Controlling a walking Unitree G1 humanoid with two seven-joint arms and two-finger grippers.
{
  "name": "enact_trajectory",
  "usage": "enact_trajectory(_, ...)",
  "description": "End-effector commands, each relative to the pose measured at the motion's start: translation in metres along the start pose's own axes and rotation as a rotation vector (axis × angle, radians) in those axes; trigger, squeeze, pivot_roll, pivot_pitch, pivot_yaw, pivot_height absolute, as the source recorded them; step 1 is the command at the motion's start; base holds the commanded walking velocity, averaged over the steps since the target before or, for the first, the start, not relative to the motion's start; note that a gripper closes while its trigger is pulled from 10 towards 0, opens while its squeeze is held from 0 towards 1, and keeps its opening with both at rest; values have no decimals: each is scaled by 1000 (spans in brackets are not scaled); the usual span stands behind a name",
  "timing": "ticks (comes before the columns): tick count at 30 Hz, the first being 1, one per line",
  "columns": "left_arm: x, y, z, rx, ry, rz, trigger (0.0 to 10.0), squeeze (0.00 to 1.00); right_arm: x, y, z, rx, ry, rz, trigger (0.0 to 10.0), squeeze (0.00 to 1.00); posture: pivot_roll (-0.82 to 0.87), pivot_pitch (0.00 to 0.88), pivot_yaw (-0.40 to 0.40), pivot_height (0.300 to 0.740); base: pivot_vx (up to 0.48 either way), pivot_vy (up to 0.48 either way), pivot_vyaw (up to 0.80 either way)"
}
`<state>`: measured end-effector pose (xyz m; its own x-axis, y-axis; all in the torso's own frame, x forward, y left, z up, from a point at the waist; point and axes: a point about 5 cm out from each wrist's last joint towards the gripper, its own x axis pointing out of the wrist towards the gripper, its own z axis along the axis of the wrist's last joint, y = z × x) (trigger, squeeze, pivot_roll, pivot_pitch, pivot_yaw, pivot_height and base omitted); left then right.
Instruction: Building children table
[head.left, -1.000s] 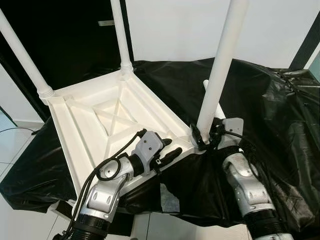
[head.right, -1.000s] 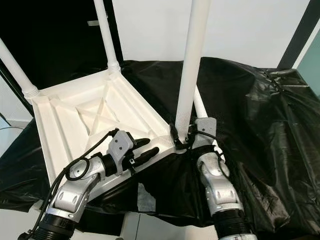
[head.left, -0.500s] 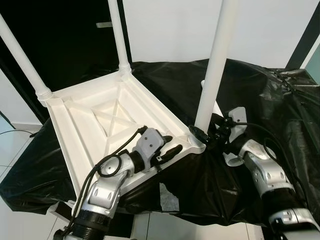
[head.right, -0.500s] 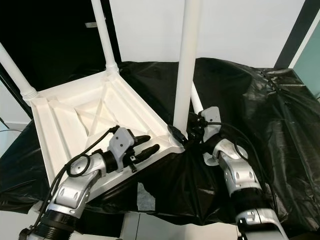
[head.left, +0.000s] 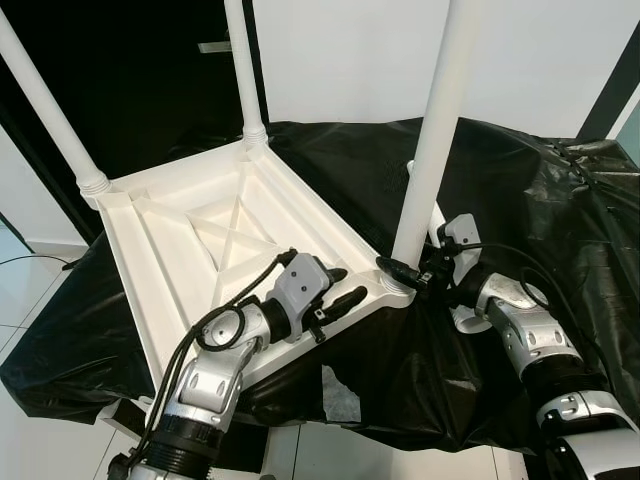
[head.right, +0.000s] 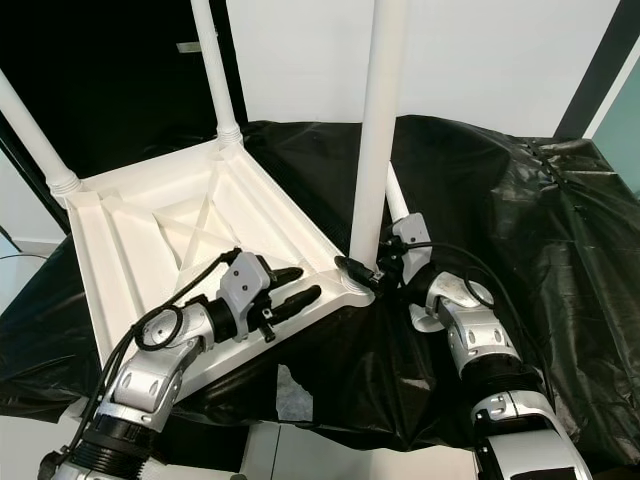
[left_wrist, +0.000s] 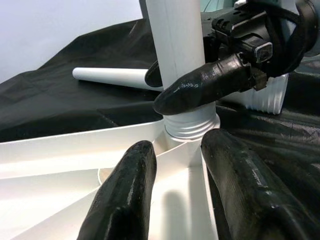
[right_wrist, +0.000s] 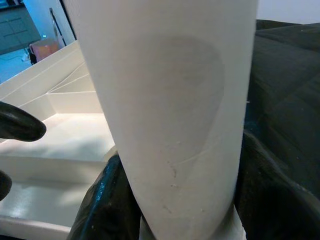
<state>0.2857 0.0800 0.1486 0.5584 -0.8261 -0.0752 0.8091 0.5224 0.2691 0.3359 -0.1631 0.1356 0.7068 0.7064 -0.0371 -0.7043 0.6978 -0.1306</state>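
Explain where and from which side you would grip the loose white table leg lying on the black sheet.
Grip the loose leg across its round shaft near the far end, coming from above with fingers straddling it. It lies flat on the black sheet, partly behind the upright leg, so its middle is crowded.

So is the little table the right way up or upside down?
Upside down. The table lies with its ribbed underside facing up, and its legs stick up into the air. The right tool grips one leg at its base.
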Motion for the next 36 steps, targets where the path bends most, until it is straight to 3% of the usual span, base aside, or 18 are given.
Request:
enact_trajectory(1,1,3,-3,8,13,62,10000,0,-2,1,-5,15,4,-19,0,0,28,0,3,740,0,0,0)
enact_trajectory(3,1,2,-2,5,10,54,10000,0,-3,1,-7,6,20,-42,0,0,28,0,3,740,0,0,0)
enact_trajectory(4,1,1,-2,3,7,50,10000,0,-3,2,-8,-2,31,-53,10000,0,27,0,3,740,0,0,0)
enact_trajectory(6,1,0,-2,3,11,48,10000,0,-3,5,-12,4,41,-127,10000,0,21,0,4,740,0,0,0)
enact_trajectory(8,-1,-3,-3,-1,16,41,10000,0,-3,16,-23,56,68,-361,10000,0,18,0,15,740,0,0,0)
enact_trajectory(14,-3,-7,-3,-12,16,32,10000,0,-2,27,-33,90,108,-546,10000,0,22,0,22,740,0,0,0)
enact_trajectory(17,-4,-7,-4,-16,21,29,10000,0,-1,36,-40,156,123,-748,10000,0,22,0,29,740,0,0,0)
enact_trajectory(19,-4,-7,-4,-16,21,29,10000,0,-1,36,-40,156,123,-748,10000,0,22,0,29,740,0,0,0)
enact_trajectory(20,-5,-7,-4,-16,22,28,10000,0,-1,39,-40,174,126,-809,10000,0,26,0,31,740,0,0,0)
enact_trajectory(24,-7,-7,-4,-19,23,25,10000,0,4,49,-36,193,106,-821,10000,0,25,0,35,740,0,0,0)
enact_trajectory(31,-8,-6,-3,-13,32,26,10000,0,3,52,-28,169,75,-820,10000,0,38,0,36,740,0,0,0)
enact_trajectory(32,-8,-6,-3,-11,34,28,10000,0,2,51,-26,160,67,-825,10000,212,38,0,36,740,0,0,0)
enact_trajectory(33,-8,-6,-3,-11,34,28,10000,0,2,51,-26,160,67,-825,10000,212,38,0,36,740,0,0,0)
enact_trajectory(34,-7,-5,-2,-9,34,31,10000,0,2,50,-23,146,48,-817,10000,1000,40,0,38,740,0,0,0)
enact_trajectory(36,-5,-5,-2,-6,34,33,10000,0,0,47,-19,124,25,-795,10000,1000,40,0,35,740,0,0,0)
